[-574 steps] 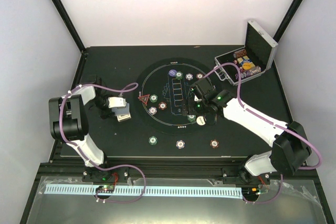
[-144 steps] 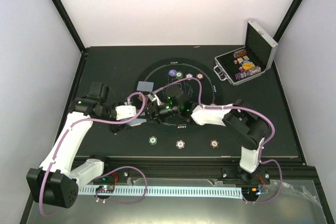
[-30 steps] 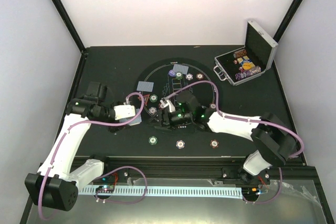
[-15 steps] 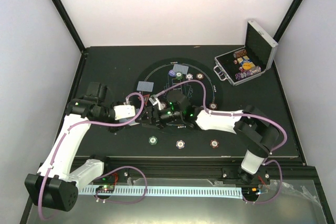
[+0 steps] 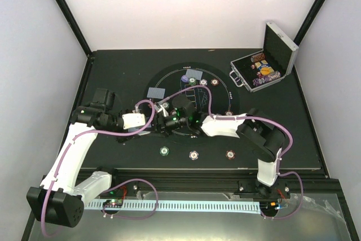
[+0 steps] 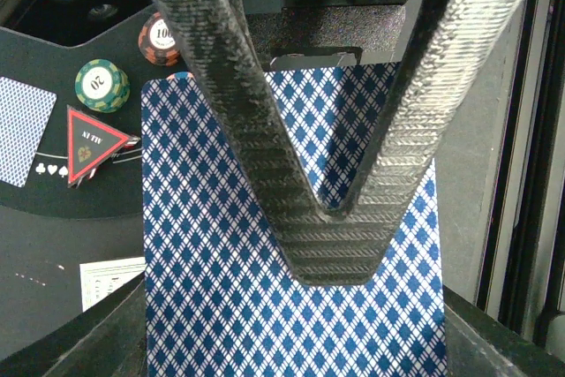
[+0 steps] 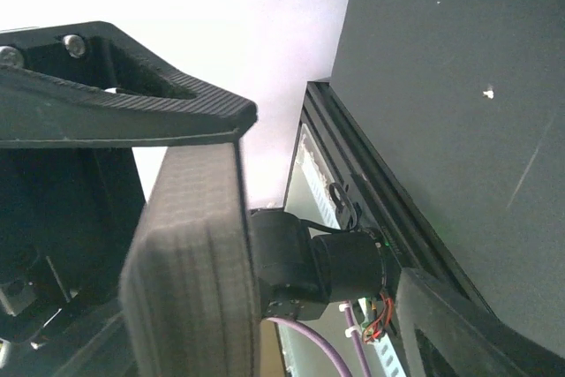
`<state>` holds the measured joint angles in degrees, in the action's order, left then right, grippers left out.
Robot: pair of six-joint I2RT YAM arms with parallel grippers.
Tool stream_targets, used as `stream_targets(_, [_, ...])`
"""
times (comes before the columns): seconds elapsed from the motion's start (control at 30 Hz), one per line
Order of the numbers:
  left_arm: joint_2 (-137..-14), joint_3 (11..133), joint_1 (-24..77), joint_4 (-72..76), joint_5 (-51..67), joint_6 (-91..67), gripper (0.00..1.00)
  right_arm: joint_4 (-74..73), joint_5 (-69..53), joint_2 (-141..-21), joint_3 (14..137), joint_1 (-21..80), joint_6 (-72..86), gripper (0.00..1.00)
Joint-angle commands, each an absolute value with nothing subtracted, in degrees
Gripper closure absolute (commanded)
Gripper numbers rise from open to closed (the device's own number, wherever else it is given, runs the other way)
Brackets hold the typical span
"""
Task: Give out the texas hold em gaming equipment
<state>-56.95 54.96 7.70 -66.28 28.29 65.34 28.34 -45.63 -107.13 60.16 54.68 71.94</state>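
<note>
While your left gripper (image 6: 334, 258) has its 2 fingers wide apart, a blue diamond-backed card (image 6: 203, 245) is held between them and fills most of the left wrist view. You cannot tell from here whether it is 1 card or a stack. From above, that gripper hangs at the left edge of the round black mat (image 5: 225, 99), and your right gripper (image 5: 162, 123) faces it, just beside it and almost tip to tip. The right jaws stand apart, and the right wrist view shows nothing between them.

Beside the held card, the left wrist view gives you a red triangle marker (image 6: 91, 143), a green chip (image 6: 101, 86) and a red-brown chip (image 6: 161, 37) on the mat. A face-down card (image 5: 155, 92) lies on the mat's left part. Another card (image 5: 196, 74) lies at its far side next to a purple button disc (image 5: 184, 78).

3 more chips sit in a row on the table (image 5: 113, 71) just in front of the mat: green (image 5: 164, 151), purple-white (image 5: 193, 154) and red-brown (image 5: 230, 154). The silver case (image 5: 280, 46) stands open at the far right, well apart from both grippers
</note>
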Motion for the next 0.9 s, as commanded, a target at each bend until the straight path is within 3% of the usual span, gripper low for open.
stream_targets(0.0, [-56.53, 56.6, 7.92, -67.39, 28.59, 66.18, 0.98, 28.68, -47.11, -108.56, 62.05, 55.04, 71.18, 0.32])
stream_targets(0.33, [-56.25, 56.8, 7.85, -67.84, 28.3, 66.44, 0.98, 28.12, -47.21, -107.71, 58.74, 52.23, 69.97, 0.4])
stream_targets(0.73, [-56.25, 56.69, 7.85, -67.72, 28.25, 66.27, 0.98, 22.35, -46.0, -103.48, 58.2, 51.7, 66.75, 0.63])
stream_targets(0.87, [-56.41, 56.69, 7.87, -67.71, 28.27, 66.3, 0.98, 20.18, -45.67, -102.31, 57.96, 51.58, 65.57, 0.65])
